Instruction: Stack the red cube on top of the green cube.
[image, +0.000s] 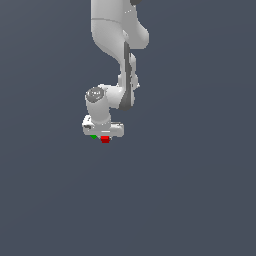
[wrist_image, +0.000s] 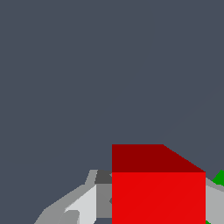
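Right up against the wrist camera sits the red cube (wrist_image: 158, 188), filling the space between the grey fingers (wrist_image: 83, 205) — by the look of it the gripper (image: 103, 135) is pinching it, though actual contact on both sides isn't fully visible. Peeking just past its edge: a sliver of the green cube (wrist_image: 218, 177), close beside and not underneath. So the stack is not made yet; I'd judge the lift and placement remain. Further out, in the exterior view, the arm (image: 117, 45) reaches straight down, hand low over both cubes on the plain grey floor (image: 190, 190).
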